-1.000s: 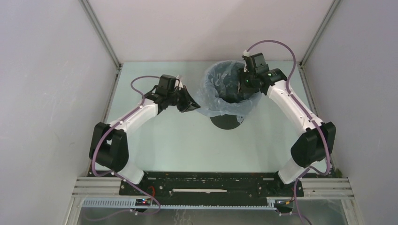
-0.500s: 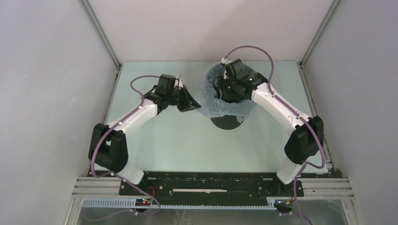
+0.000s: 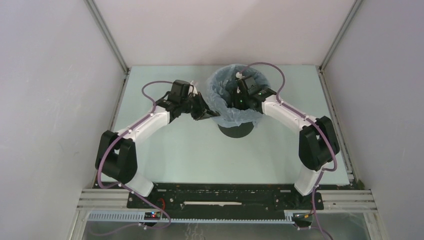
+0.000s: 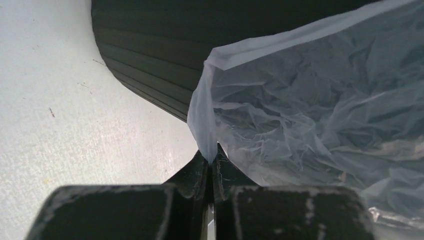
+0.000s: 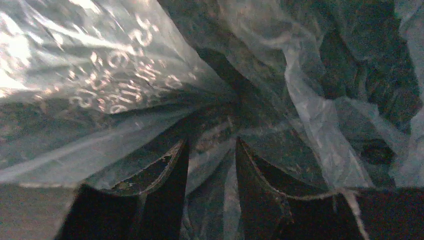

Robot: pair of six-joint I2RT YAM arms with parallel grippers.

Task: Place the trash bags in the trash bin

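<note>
The pale blue-grey trash bag (image 3: 220, 95) is draped over the rim of the black trash bin (image 3: 235, 131), which stands mid-table. My left gripper (image 3: 209, 114) is shut on the bag's edge at the bin's left side; in the left wrist view the film (image 4: 310, 105) runs from the pinched fingertips (image 4: 212, 159) beside the ribbed bin wall (image 4: 150, 55). My right gripper (image 3: 240, 95) reaches down inside the bin's mouth. In the right wrist view its jaws stand apart (image 5: 211, 145), with wrinkled bag film (image 5: 100, 70) all around and between them.
Grey enclosure walls with metal frame posts (image 3: 107, 37) close in the pale table (image 3: 165, 150) on the left, back and right. The arm bases stand on a black rail (image 3: 220, 197) at the near edge.
My right arm has swung left from the bin's right rim and dipped into the bag's mouth. The bin and bag have shifted slightly left. The left gripper keeps its hold.
</note>
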